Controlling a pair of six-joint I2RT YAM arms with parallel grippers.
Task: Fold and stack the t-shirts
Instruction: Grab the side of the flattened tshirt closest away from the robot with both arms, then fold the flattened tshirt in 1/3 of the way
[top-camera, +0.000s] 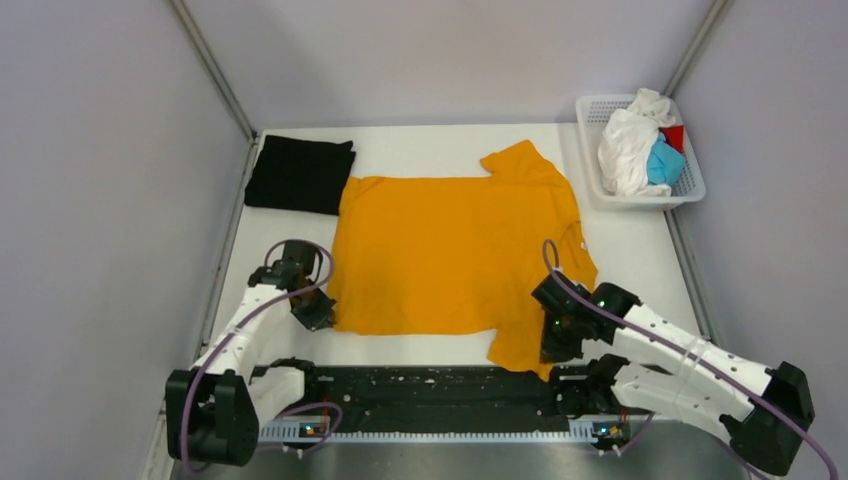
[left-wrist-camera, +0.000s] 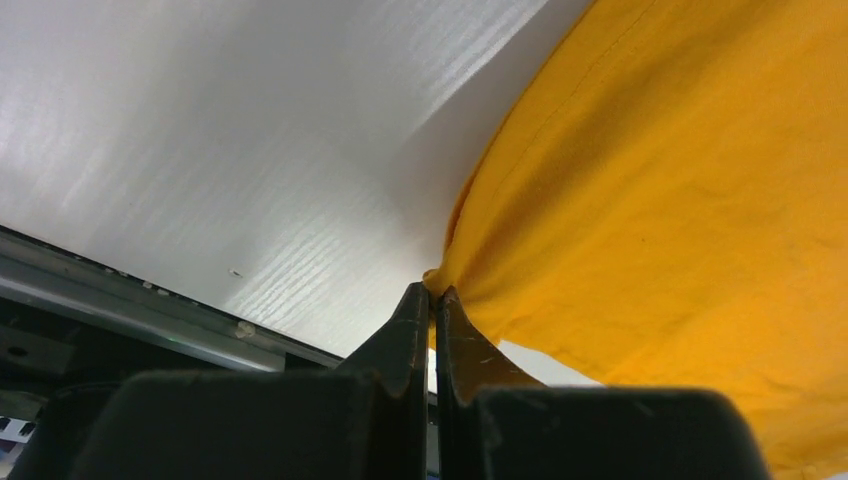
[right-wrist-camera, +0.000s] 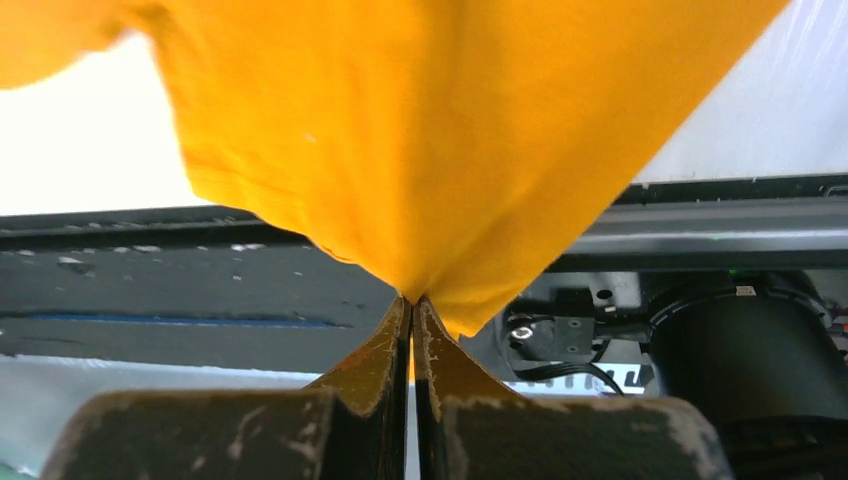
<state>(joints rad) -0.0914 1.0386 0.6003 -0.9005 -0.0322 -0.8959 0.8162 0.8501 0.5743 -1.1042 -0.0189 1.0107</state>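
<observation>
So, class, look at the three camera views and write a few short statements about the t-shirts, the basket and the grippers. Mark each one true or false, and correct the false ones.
1. The orange-yellow t-shirt lies spread open on the table. True.
2. The black t-shirt sits in the basket. False: it lies folded at the table's far left corner.
3. The left gripper and right gripper are both shut on the orange-yellow t-shirt. True.
4. The basket holds only a red t-shirt. False: a white t-shirt and a light blue t-shirt are in it too.
</observation>
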